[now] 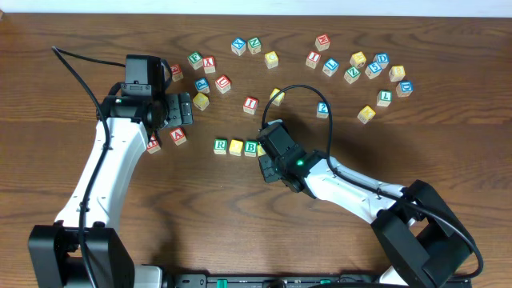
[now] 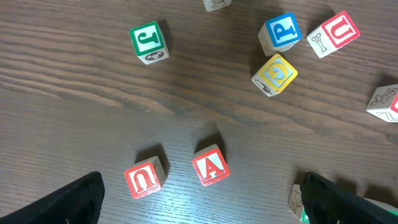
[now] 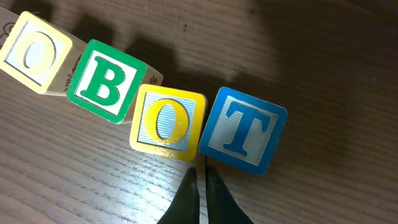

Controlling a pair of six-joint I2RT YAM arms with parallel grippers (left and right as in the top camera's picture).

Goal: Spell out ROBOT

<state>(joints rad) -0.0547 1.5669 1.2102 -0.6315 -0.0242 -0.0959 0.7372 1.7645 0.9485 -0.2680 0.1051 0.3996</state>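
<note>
Right gripper (image 3: 200, 185) is pointing at the row with its two fingers pressed tight together, carrying nothing. Its tips are sitting just below the seam between the second yellow O (image 3: 168, 122) and the blue T (image 3: 244, 130); whether they are touching either cube, I cannot tell. Reading outward from the tips in the wrist view, the T is lying just to their right, slightly tilted. The O is just to their left, the green B (image 3: 107, 81) is touching that O, and beyond it the first yellow O (image 3: 34, 53) is running off the frame's edge. From overhead, the green R (image 1: 221, 146) is sitting at the far end of the row from this gripper, right beside the first O, and the gripper body is covering the last two letters.

Left gripper (image 2: 200, 191) is hanging over the table (image 2: 74, 112), fingers spread wide, gripping nothing. Just ahead, between the fingers, a red A (image 2: 209, 167) and a red U (image 2: 144, 178) are lying side by side, not touching. Farther ahead, a green J (image 2: 149, 42) is showing on the left and a blue P (image 2: 280, 32) on the right.
</note>
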